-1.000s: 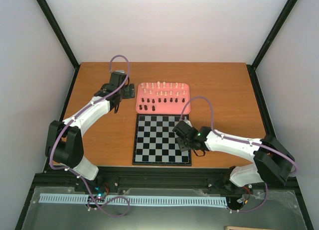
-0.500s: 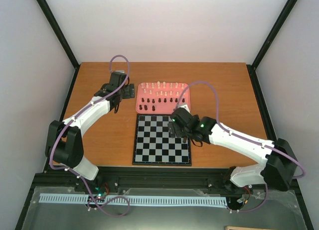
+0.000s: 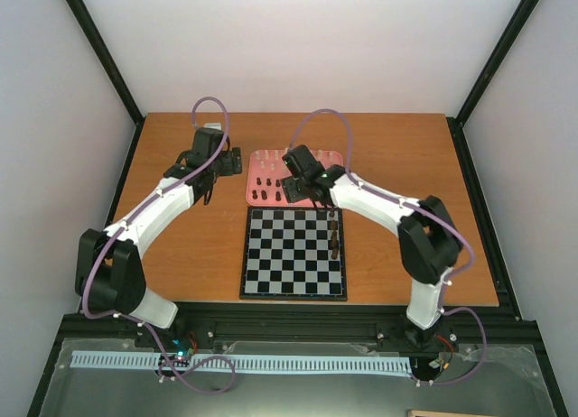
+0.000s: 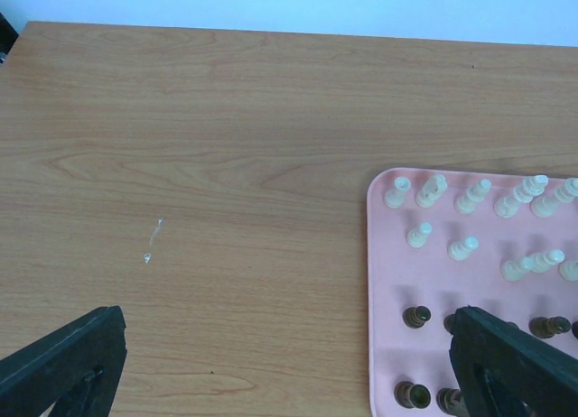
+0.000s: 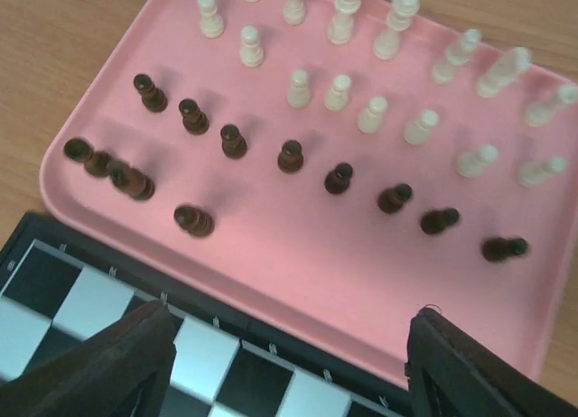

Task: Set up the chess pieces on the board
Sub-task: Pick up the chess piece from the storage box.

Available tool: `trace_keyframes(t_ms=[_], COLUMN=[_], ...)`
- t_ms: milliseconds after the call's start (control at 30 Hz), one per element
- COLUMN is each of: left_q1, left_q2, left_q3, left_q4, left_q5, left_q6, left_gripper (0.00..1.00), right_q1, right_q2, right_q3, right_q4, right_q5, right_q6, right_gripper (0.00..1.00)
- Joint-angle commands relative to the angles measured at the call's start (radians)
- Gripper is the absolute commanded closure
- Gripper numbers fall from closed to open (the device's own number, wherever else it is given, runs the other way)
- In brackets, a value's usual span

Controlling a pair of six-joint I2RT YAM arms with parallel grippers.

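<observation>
Landmark: pink tray [image 5: 298, 254], on the wooden table [image 4: 226, 119].

Board [image 3: 280, 254]: lies on the near side of the tray. Its dark far border runs just beside the tray's near rim.

Chess pieces: nearly all are on the tray. Cream pieces [image 5: 339, 90] stand upright across the tray's far half in loose rows. Dark pieces [image 5: 290, 155] fill the near half in a slanting row. A small knot of dark ones is crowded at the tray's near-left corner, and I cannot tell whether they stand or lean. Off the tray, a short dark file [image 3: 336, 241] stands along the board's right-hand column, on the near side of the tray's right corner.

Right gripper [image 5: 291, 331]: hangs over the tray's near rim where it meets the board. Fingers are spread apart, with nothing between them and no piece touched.

Left gripper [image 4: 287, 345]: hangs at the tray's left edge. Fingers are spread wide. One finger [image 4: 506, 363] is above the dark pieces at the tray's left side, and the other is above bare wood. It carries nothing.
</observation>
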Motion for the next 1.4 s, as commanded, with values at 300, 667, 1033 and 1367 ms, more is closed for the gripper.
trace_keyframes(t_ms=[300, 667, 1033, 1367], left_q1=[0.002, 0.002, 0.002, 0.002], left_q2=[-0.003, 0.010, 0.027, 0.034], left_q3=[0.005, 0.009, 0.015, 0.019], left_q4=[0.011, 0.012, 0.011, 0.007], left_q5=[-0.014, -0.020, -0.022, -0.025], left_q6=[0.000, 0.001, 0.001, 0.001], left_gripper=[0.00, 0.00, 0.00, 0.00], right_q1=[-0.021, -0.024, -0.023, -0.024], right_q2=[0.344, 0.427, 0.429, 0.423], right_q3=[0.299, 0.357, 0.345, 0.335], right_q4=[-0.008, -0.028, -0.037, -0.045], right_q5=[-0.197, -0.207, -0.213, -0.222], right_q6=[-0.060, -0.063, -0.052, -0.050], right_gripper=[0.41, 0.60, 0.75, 0.81])
